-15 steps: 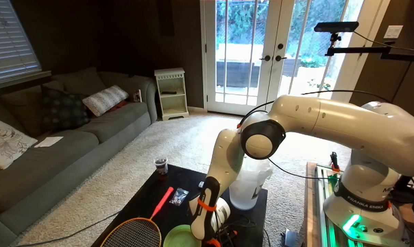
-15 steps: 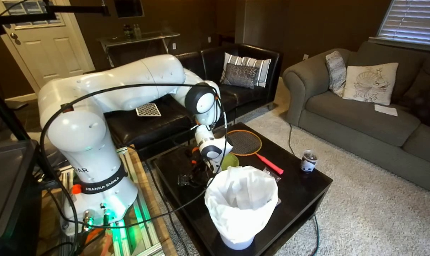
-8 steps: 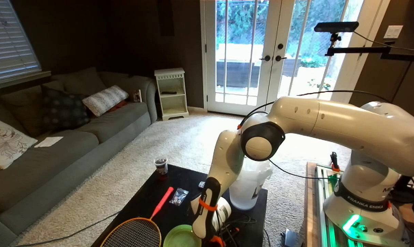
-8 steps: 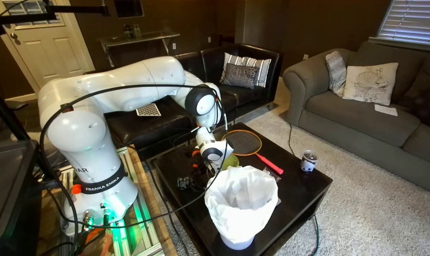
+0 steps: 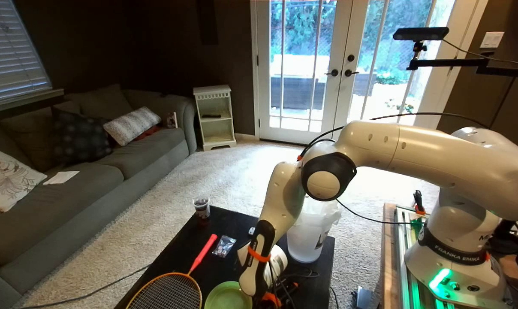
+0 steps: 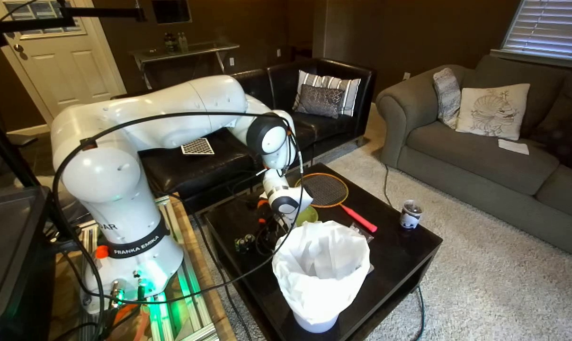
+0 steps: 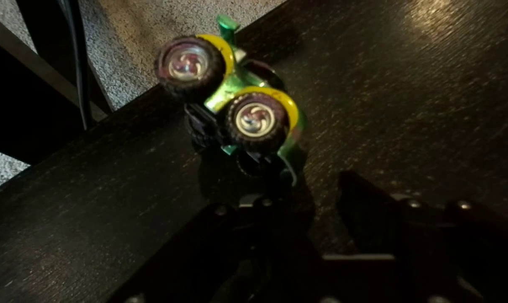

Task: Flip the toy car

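The toy car point(image 7: 254, 90) is green with yellow fenders and big black wheels. In the wrist view it is tilted on the dark table near its edge, two wheels facing the camera. It also shows small in an exterior view, where the toy car point(image 6: 245, 243) sits beside black cables. My gripper point(image 7: 323, 187) is partly open, with bare table visible between its dark fingers. The car lies ahead of the fingertips, its near end close to the left one; whether they touch I cannot tell. In both exterior views the jaws are mostly hidden or too dark to read.
A white lined bin point(image 6: 321, 270) stands on the table close to the arm. A green bowl point(image 5: 228, 296), a badminton racket point(image 6: 324, 189), a plastic pouch point(image 5: 224, 246) and a cup point(image 6: 410, 215) are on it too. The table edge point(image 7: 123, 107) runs just behind the car.
In an exterior view the toy car has turned: green parts and round wheels now show where it looked darker and greyer. The lower arm has shifted slightly.
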You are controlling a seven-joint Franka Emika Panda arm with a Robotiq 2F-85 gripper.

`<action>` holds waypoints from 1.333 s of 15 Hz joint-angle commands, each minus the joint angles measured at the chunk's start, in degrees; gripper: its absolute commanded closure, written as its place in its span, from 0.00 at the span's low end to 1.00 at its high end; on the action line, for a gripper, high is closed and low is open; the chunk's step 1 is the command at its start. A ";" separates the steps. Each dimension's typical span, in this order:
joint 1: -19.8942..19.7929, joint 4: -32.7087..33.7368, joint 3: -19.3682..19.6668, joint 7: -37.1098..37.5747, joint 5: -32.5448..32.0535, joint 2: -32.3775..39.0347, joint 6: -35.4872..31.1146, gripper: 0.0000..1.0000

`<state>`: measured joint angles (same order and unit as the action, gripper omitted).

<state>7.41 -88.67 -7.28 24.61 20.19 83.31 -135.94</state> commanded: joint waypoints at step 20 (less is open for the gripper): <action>-19.60 -1.53 -8.58 -22.12 15.26 2.00 2.21 0.99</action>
<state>-9.71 -88.95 -14.49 8.91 28.92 85.31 -133.89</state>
